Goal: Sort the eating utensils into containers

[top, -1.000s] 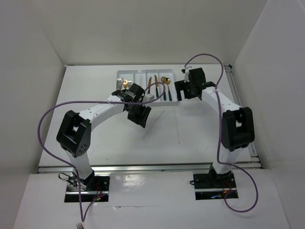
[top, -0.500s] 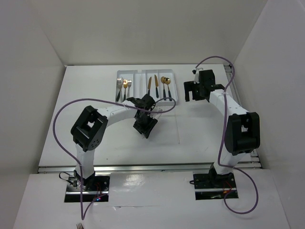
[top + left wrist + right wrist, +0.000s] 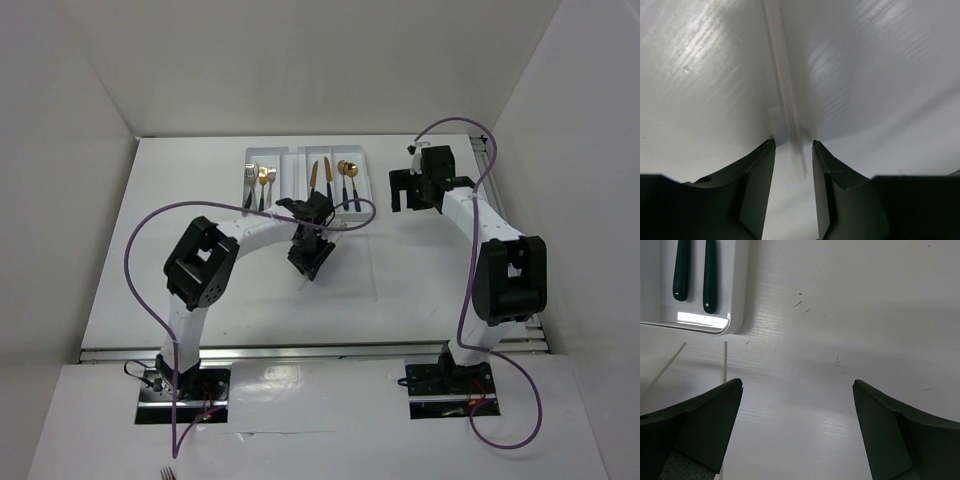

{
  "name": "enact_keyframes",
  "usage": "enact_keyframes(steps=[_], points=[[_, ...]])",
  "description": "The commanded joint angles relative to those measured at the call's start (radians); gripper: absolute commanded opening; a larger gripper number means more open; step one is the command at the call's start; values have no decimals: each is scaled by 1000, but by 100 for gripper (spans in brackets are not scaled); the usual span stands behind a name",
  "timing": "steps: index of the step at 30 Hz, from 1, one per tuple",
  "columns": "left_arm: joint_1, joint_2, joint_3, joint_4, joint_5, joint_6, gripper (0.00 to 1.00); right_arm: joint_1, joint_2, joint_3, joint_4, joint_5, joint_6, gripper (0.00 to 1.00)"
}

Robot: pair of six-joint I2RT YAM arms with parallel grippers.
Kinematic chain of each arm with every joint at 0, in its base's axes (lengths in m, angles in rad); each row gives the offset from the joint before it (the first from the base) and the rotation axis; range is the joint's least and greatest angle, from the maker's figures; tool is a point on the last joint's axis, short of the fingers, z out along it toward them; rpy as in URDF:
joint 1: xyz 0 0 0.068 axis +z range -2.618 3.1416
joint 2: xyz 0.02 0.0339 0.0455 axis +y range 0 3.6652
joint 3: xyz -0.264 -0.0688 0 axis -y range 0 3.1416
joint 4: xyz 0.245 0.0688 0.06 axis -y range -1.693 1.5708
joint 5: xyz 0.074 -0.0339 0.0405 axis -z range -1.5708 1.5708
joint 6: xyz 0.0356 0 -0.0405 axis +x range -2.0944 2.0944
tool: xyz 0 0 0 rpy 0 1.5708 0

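The white organiser tray (image 3: 297, 160) lies at the back of the table. It holds a silver fork (image 3: 248, 180), a gold spoon (image 3: 262, 178), gold knives (image 3: 314, 178) and another gold spoon (image 3: 345, 172), all with dark handles. My left gripper (image 3: 311, 258) is low over the table in front of the tray. In the left wrist view it (image 3: 793, 142) is narrowly open, and a thin pale chopstick (image 3: 782, 75) runs between the jaws with a gap on each side. My right gripper (image 3: 405, 190) is wide open and empty right of the tray; the right wrist view (image 3: 797, 382) shows only bare table between its fingers.
The right wrist view shows the tray's corner (image 3: 737, 315) with two dark green handles (image 3: 710, 275), and two chopsticks (image 3: 724, 360) on the table in front of it. A second chopstick (image 3: 374, 270) lies right of the left gripper. White walls enclose the table.
My left arm has swung the gripper right and down over the chopstick on the table. My right gripper has moved right, away from the tray's end.
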Motion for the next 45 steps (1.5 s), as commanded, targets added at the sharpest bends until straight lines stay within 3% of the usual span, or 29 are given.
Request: enact_keyframes(steps=[1, 12, 20, 23, 24, 28, 31, 34, 42, 45], points=[[-17, 93, -19, 56, -119, 10, 49, -8, -23, 16, 1, -6, 11, 99], [-38, 164, -66, 102, -205, -30, 49, -36, -4, 16, -8, -15, 2, 99], [-47, 164, -85, 113, -98, -42, 45, -45, -4, 16, -17, -24, -8, 96], [-47, 155, -95, 122, -69, -42, 37, -45, 5, 25, -17, -24, -8, 96], [-47, 155, -95, 122, -56, -42, 26, -45, 5, 25, -17, -33, -8, 96], [-47, 164, -95, 122, -56, -51, 0, -45, 14, 25, -27, -33, -8, 96], [-47, 164, -95, 122, -46, -51, 0, -45, 14, 25, -27, -33, -8, 95], [-47, 108, -118, 122, -35, -39, 0, -45, 14, 25, -17, -21, -8, 95], [-38, -219, -282, 121, 55, -7, 0, -85, -4, 7, 24, -26, 40, 95], [-47, -380, -332, 121, 103, 11, 0, -106, -14, 18, 12, -67, 63, 100]])
